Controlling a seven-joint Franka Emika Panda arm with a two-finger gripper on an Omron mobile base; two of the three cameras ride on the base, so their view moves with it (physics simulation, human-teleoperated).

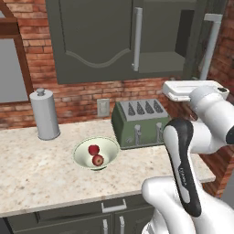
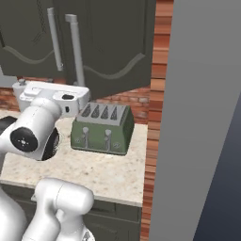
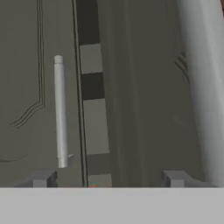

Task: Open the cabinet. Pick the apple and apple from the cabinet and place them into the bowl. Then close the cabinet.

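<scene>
Left base view: both apples (image 1: 95, 155) already in the cream-green bowl (image 1: 96, 153) on the countertop (image 1: 36, 173), left of the toaster (image 1: 139, 122). Dark grey cabinet (image 1: 91, 41) above, left door shut, right door swung out with its silver handle (image 1: 210, 43) near the arm's wrist. Closing step judged in hand.

Right base view: open door (image 2: 113, 42) hanging out over the toaster, handle bar (image 2: 75, 49) just above the wrist.

Hand view: end effector (image 3: 107, 179) spread wide, nothing between the fingertips (image 3: 43, 179); left door's handle (image 3: 61, 111) ahead, shelves visible through the gap. Next, probably: push the open door shut.
</scene>
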